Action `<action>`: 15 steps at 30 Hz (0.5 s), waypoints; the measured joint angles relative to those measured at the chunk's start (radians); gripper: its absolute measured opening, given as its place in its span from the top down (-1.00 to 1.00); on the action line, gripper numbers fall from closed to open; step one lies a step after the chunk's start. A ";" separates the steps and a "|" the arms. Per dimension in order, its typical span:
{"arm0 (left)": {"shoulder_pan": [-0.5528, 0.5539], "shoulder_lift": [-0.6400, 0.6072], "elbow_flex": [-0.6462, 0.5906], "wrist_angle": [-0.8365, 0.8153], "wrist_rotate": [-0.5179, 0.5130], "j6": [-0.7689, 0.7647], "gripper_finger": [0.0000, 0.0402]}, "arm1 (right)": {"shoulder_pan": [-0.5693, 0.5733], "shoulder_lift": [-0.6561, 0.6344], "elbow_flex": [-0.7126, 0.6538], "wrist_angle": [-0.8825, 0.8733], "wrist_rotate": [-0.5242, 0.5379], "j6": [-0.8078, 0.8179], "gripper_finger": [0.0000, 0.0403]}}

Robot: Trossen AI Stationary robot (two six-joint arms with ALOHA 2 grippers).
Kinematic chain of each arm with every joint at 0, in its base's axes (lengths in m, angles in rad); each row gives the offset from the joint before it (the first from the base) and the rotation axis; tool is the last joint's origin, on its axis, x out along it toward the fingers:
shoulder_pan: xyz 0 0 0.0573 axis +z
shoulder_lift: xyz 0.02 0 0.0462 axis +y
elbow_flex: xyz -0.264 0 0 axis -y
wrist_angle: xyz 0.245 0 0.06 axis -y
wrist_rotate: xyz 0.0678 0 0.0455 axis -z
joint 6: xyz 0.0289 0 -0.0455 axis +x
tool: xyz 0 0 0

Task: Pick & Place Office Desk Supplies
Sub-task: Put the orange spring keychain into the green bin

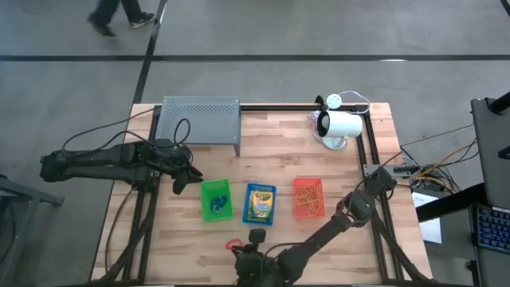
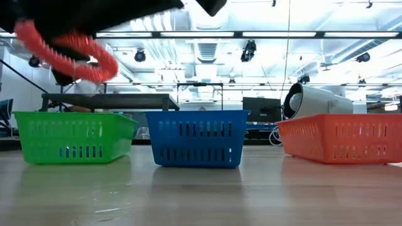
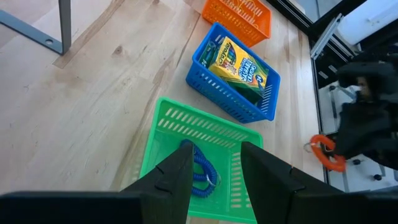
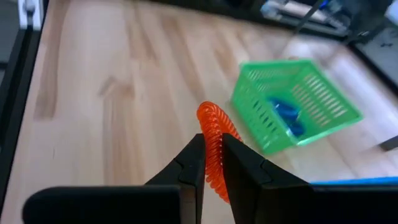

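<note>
My right gripper (image 1: 249, 240) hangs over the table's near edge, shut on a red coiled elastic loop (image 4: 211, 134). The same loop (image 2: 63, 50) shows high above the tabletop in the low view. A green tray (image 1: 215, 199) holds a blue coiled loop (image 3: 202, 171). To its right, a blue tray (image 1: 259, 205) holds a yellow-green crayon box (image 3: 239, 62), and an orange tray (image 1: 308, 197) holds thin orange rubber bands. My left gripper (image 3: 214, 149) stands open above the green tray's left end, holding nothing. My right gripper pinches a stretch of the red loop's coil (image 4: 215, 155) between its two fingers. The fingers slant down toward the table's left. One end of the loop (image 4: 207, 114) sticks out past the fingertips. The loop (image 2: 94, 63) is lifted clear of the table and droops from the gripper.
A grey perforated metal rack (image 1: 199, 119) stands at the back left. A white cylindrical device (image 1: 341, 126) with cables stands at the back right. Bare wood lies between the trays and the near edge. A person's feet (image 1: 119, 20) pass beyond the table.
</note>
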 joint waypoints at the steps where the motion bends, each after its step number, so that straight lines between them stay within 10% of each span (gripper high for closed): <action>1: 0.000 0.000 0.000 0.000 0.000 0.000 0.31 | 0.000 0.000 0.010 0.000 0.013 -0.001 0.79; 15: 0.000 0.000 0.000 0.000 0.000 0.000 0.31 | -0.030 -0.002 0.126 0.001 0.043 -0.168 0.79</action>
